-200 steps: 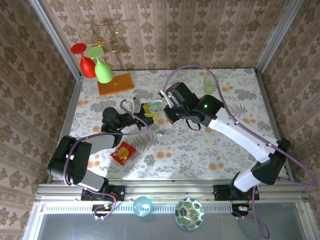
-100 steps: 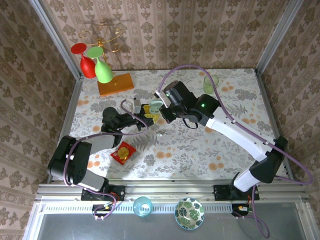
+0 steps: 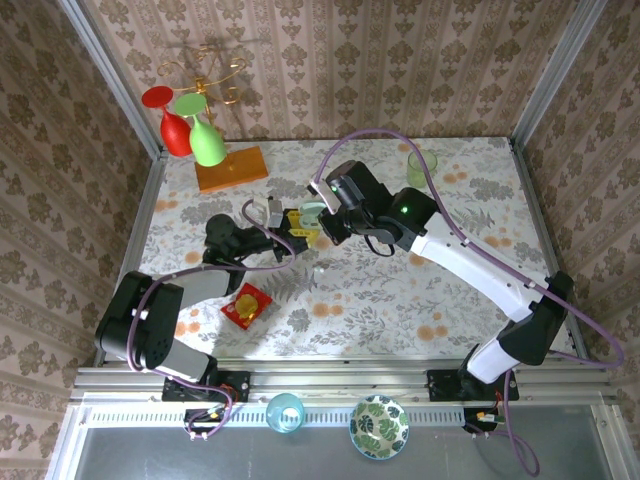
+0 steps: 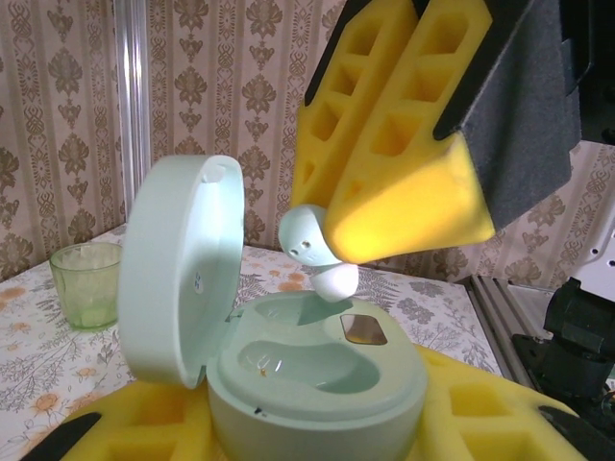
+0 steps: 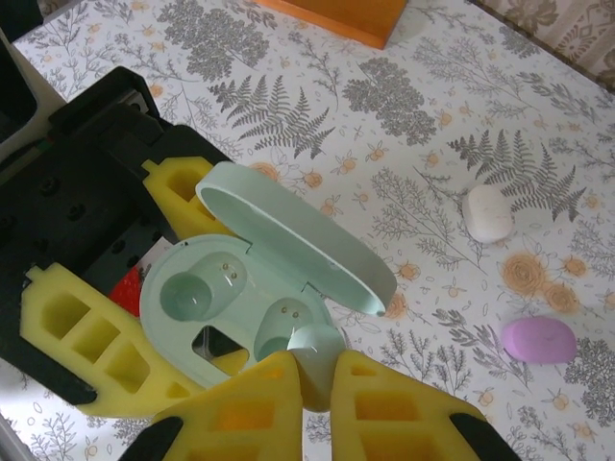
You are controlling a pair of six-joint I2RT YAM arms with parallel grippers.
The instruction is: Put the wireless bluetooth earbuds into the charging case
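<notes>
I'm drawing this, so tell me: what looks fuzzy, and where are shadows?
Right wrist view: the yellow foam pads of the right tool look fuzzy up close, the fern-patterned table sharp. Top external view: the gold wire rack throws a faint shadow on the wallpaper.

My right arm (image 3: 470, 262) has swung left across the table. The right gripper (image 5: 314, 376), earbud (image 4: 309, 238) pinched in its tips, was sitting just beside the charging case (image 4: 317, 379) a second ago. Now it's in over the open case. Most of that move came in the first half-second, and since then it's barely a creep. The elbow end has drifted left too, and the purple cable (image 3: 375, 132) loop has shifted with it.
</notes>
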